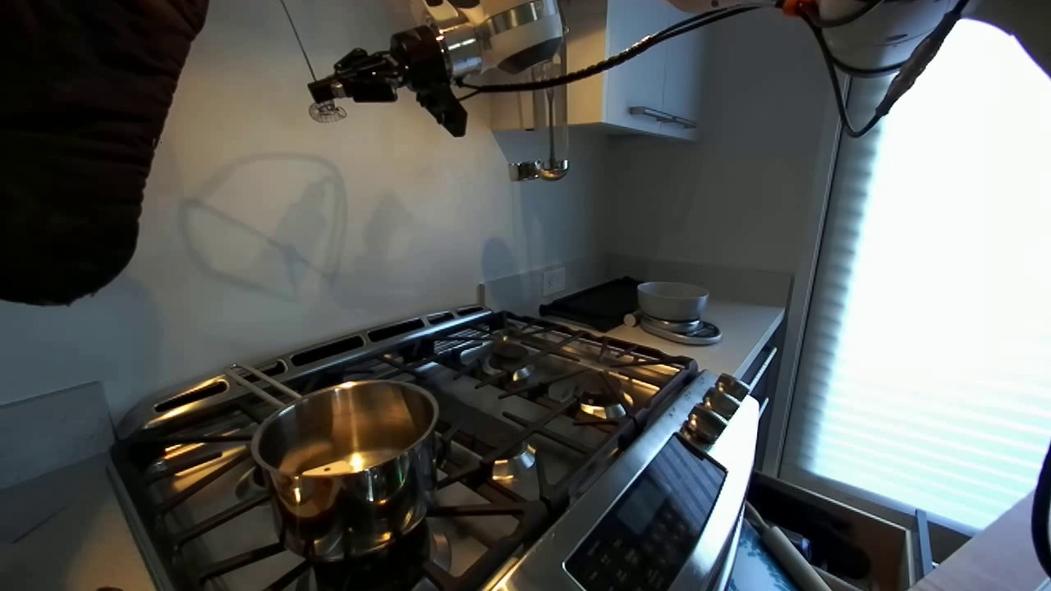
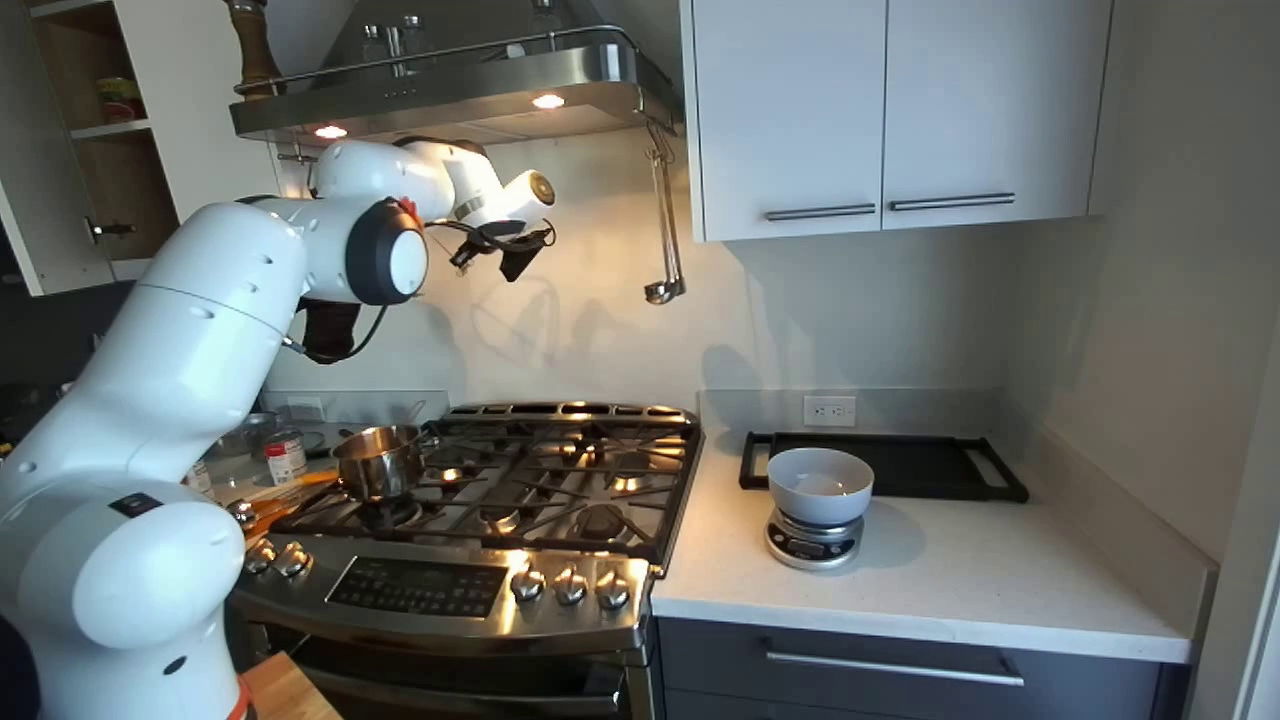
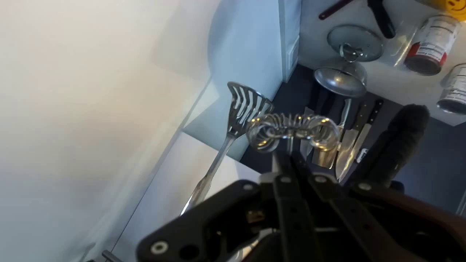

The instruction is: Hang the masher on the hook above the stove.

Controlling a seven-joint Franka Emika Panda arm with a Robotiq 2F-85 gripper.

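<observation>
The masher is a thin metal rod with a coiled wire head. My gripper [image 1: 323, 87] is shut on the rod just above the head. In an exterior view the masher's head [image 1: 328, 112] hangs below the fingertips and the rod rises to the upper left, out of frame. In the wrist view the masher's coil [image 3: 293, 127] shows just past my gripper's fingertips [image 3: 288, 160]. The stove [image 2: 420, 628] is below; it also shows in an exterior view [image 1: 525, 435]. A hook bar [image 2: 298, 157] shows under the range hood's left end, partly hidden by the arm.
The range hood [image 2: 450, 112] is above the arm. Ladles [image 2: 664, 230] hang at its right end. A dark mitt [image 1: 74, 156] and a slotted turner [image 3: 236, 123] hang nearby. A steel pot [image 1: 353, 484] stands on the stove. Wall cabinets [image 2: 790, 110] are at the right.
</observation>
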